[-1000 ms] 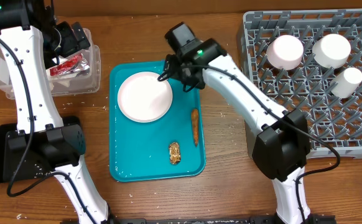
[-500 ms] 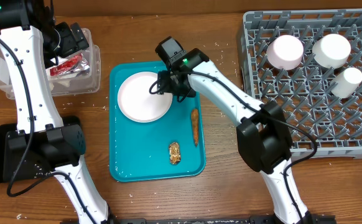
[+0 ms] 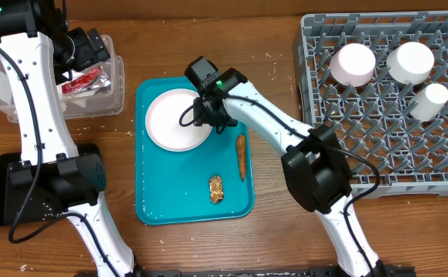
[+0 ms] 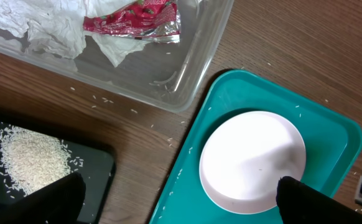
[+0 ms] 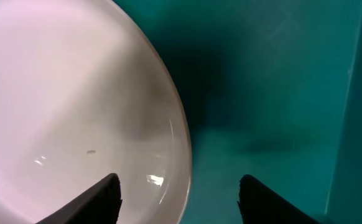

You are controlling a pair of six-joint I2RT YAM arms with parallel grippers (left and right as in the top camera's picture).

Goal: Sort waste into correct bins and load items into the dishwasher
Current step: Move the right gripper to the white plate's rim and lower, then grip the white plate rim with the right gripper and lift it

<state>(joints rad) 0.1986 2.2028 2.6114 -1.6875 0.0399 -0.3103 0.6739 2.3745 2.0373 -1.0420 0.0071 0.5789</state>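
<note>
A white plate lies on the teal tray, and it also shows in the left wrist view. My right gripper is open and low over the plate's right edge. In the right wrist view its fingers straddle the plate's rim, one over the plate, one over the tray. My left gripper is open and empty, high above the clear bin; its fingers frame the tray's corner. An orange food stick and a brown scrap lie on the tray.
The clear bin holds a red wrapper and crumpled tissue. A black bin at the left holds rice. The grey dish rack at the right holds three white cups.
My right gripper has come down over the plate's right rim. The left arm has not moved.
</note>
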